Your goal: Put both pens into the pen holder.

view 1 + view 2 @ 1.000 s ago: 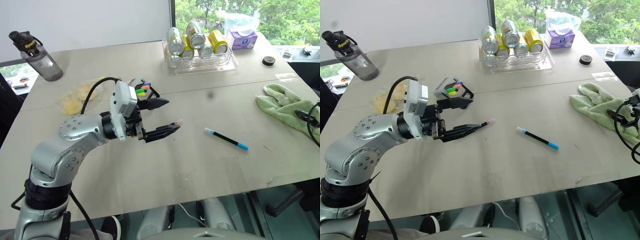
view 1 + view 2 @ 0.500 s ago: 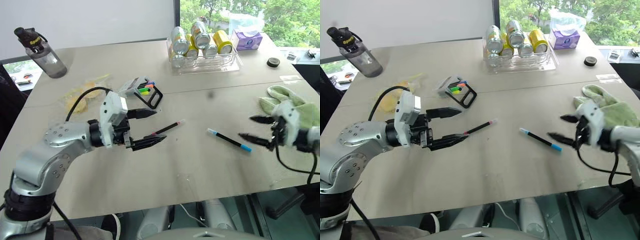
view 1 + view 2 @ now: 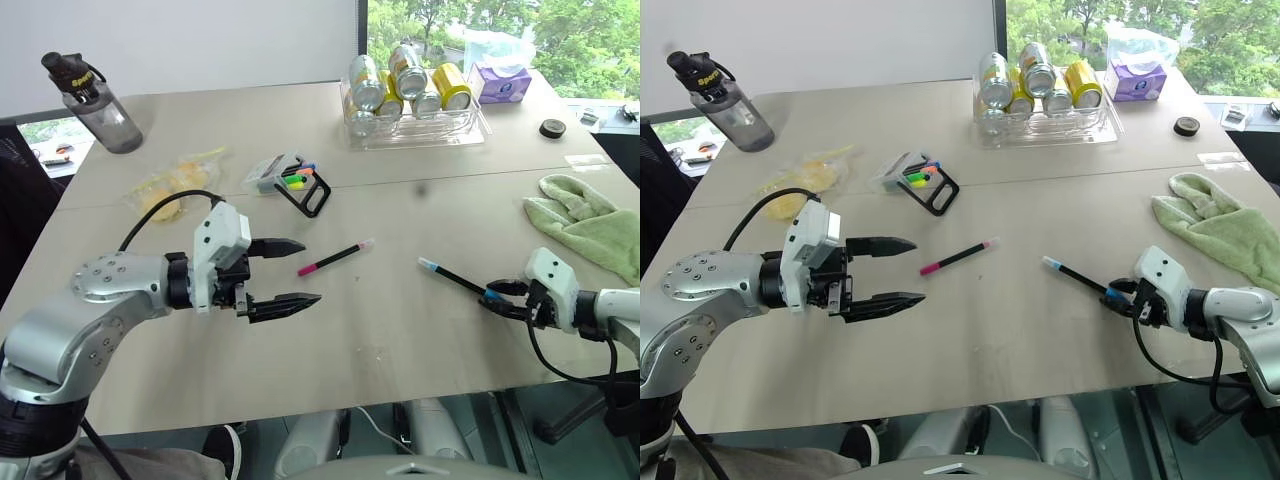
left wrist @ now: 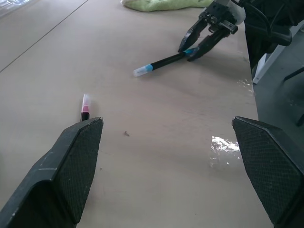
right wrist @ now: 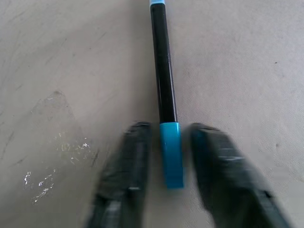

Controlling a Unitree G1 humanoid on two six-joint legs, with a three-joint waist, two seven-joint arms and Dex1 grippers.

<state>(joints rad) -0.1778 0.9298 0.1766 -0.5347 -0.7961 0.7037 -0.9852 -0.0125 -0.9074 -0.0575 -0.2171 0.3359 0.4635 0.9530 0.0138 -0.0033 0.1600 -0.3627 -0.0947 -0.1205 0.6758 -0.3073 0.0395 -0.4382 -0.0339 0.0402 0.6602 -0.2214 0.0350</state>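
Right hand (image 3: 503, 298): fingers drawn in around the blue-capped end of the blue pen (image 3: 455, 279). In the head views the tips sit on either side of that cap, low on the worktop (image 3: 400, 330). Left hand (image 3: 290, 272): spread wide, holding nothing, hovering above the worktop. Pink pen (image 3: 335, 258) lies flat just beyond it, on the way to the holder (image 3: 290, 180). The holder stands further back, with coloured marker tips showing. Both pens are outside it and well apart from it; the blue pen is the farther one.

Left wrist view: the left hand's two pads frame a bare stretch of worktop, far apart. Pink pen (image 4: 85, 108) lies ahead, near one pad. Further off, the right hand (image 4: 195, 45) is at the blue pen's (image 4: 164, 61) far end.

Right wrist view: blue cap (image 5: 170, 153) lies between the two fingers (image 5: 127, 178), with a thin gap visible on each side. The barrel runs straight ahead. Whether the pads press the cap, I cannot tell.

Step in hand, as I judge it: grasping the blue pen, first of two. Next move calls for a firm pinch, a clean lift off the worktop, then a long carry across to the holder and tipping the pen end-down into it. A grip so near the end may let the pen swing.
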